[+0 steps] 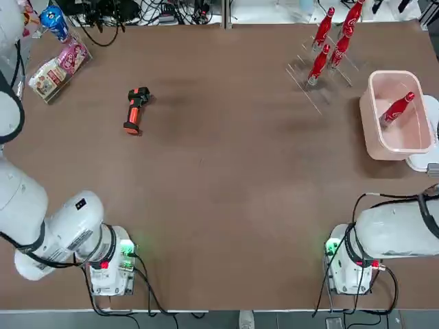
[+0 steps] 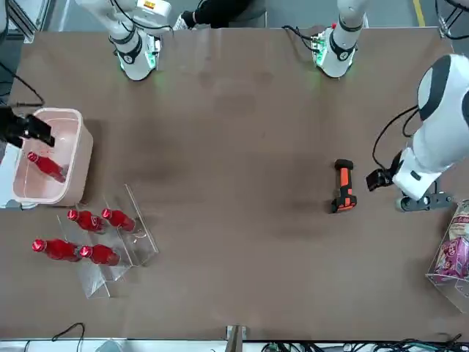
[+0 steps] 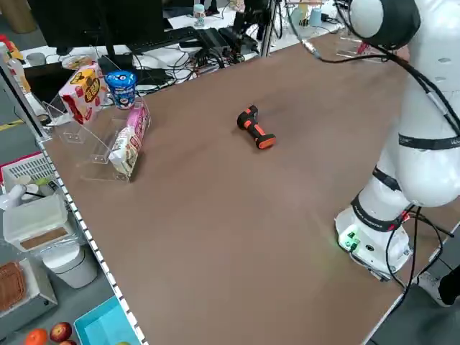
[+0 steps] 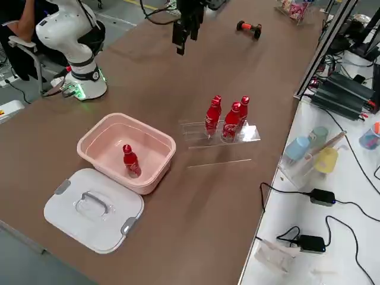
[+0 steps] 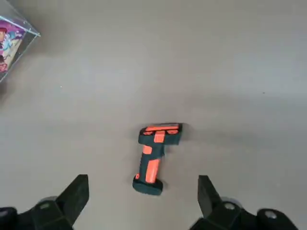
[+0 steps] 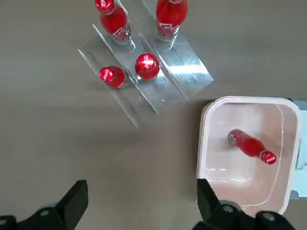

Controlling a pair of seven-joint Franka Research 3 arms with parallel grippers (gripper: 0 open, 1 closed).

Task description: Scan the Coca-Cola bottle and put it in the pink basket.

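Coca-Cola bottle [image 1: 397,109] in pink basket [image 1: 374,133] | scanner [image 1: 136,110] on table [image 1: 226,178]

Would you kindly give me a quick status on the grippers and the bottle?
Left gripper open, high above scanner. Right gripper open, empty, above table. One bottle lying in pink basket; four more on clear rack. Nothing in the way.

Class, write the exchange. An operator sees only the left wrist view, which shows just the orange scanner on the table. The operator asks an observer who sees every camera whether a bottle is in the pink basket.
Operator: Is any bottle in the pink basket?
Observer: Yes, one Coca-Cola bottle lies inside the pink basket.
Operator: Where are the other bottles?
Observer: Four stand in a clear rack beside the basket.
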